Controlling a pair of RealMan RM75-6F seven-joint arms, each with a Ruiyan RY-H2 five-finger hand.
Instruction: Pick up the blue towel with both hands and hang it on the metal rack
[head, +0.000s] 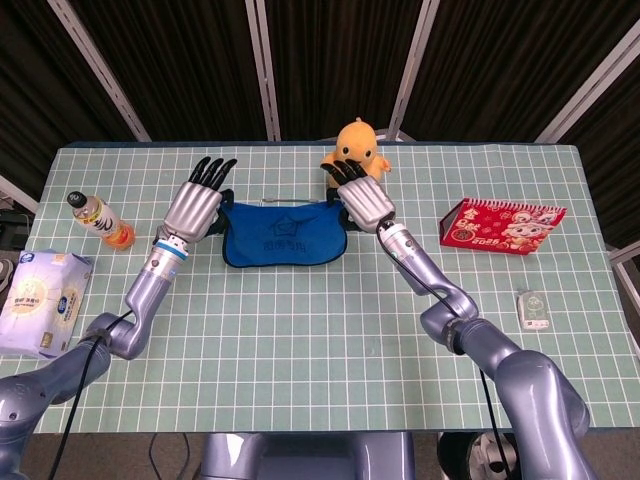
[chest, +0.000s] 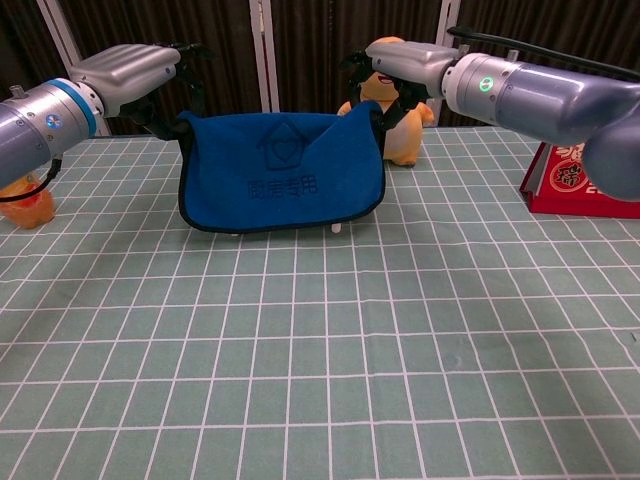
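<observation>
While the blue towel (chest: 282, 172) hangs spread near the table's (head: 330, 330) far edge, left hand (chest: 130, 70) and right hand (chest: 415, 62) each pinch a top corner — equally near, long axis left-to-right. Only the chest view shows a metal rack (chest: 337, 227) foot beneath its hem — release seems next.

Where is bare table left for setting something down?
Free: the middle of the near half of the table, and the patch between the blue towel and the red box. Crowded: the back middle, around towel, both hands and plush duck.
</observation>
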